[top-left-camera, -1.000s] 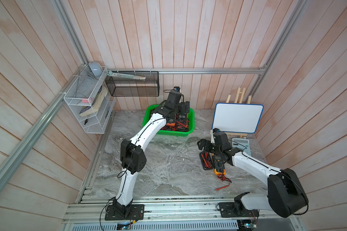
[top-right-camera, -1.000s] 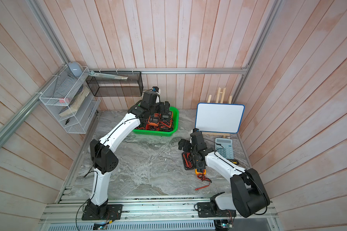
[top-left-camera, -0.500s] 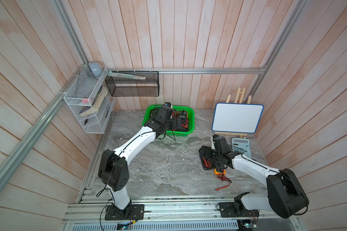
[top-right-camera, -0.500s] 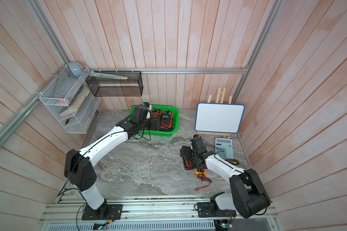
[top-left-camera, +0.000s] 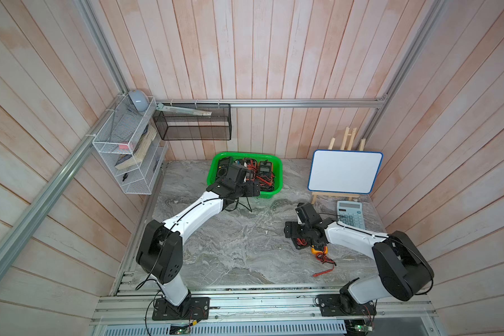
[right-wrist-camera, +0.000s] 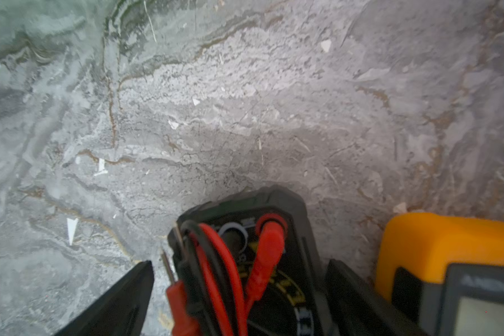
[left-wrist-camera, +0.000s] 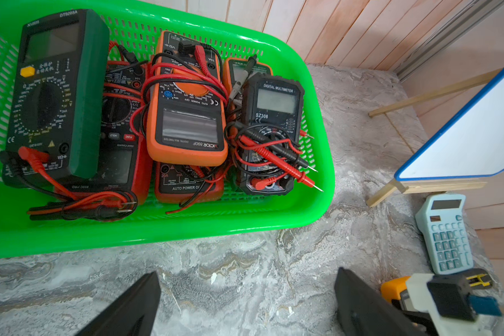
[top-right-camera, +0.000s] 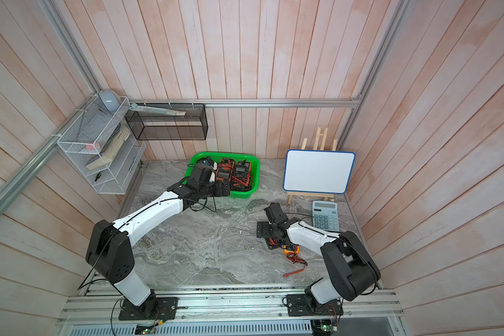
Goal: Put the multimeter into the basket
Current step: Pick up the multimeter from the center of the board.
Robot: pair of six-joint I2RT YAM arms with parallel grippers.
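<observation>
Right wrist view: my right gripper [right-wrist-camera: 239, 263] stands wide open, jaws straddling the black meter [right-wrist-camera: 245, 203], nothing gripped yet. A yellow meter [right-wrist-camera: 437, 241] lies just beside it. In a top view both sit at four o'clock on the table [top-left-camera: 230, 247], with the basket [top-left-camera: 269, 193] at twelve, well apart. My left gripper [left-wrist-camera: 248, 276] hangs wide open and empty by the basket's near rim. I judge this the grasp step. Next I close squarely on the case, clear of the leads [right-wrist-camera: 269, 247], then lift.
</observation>
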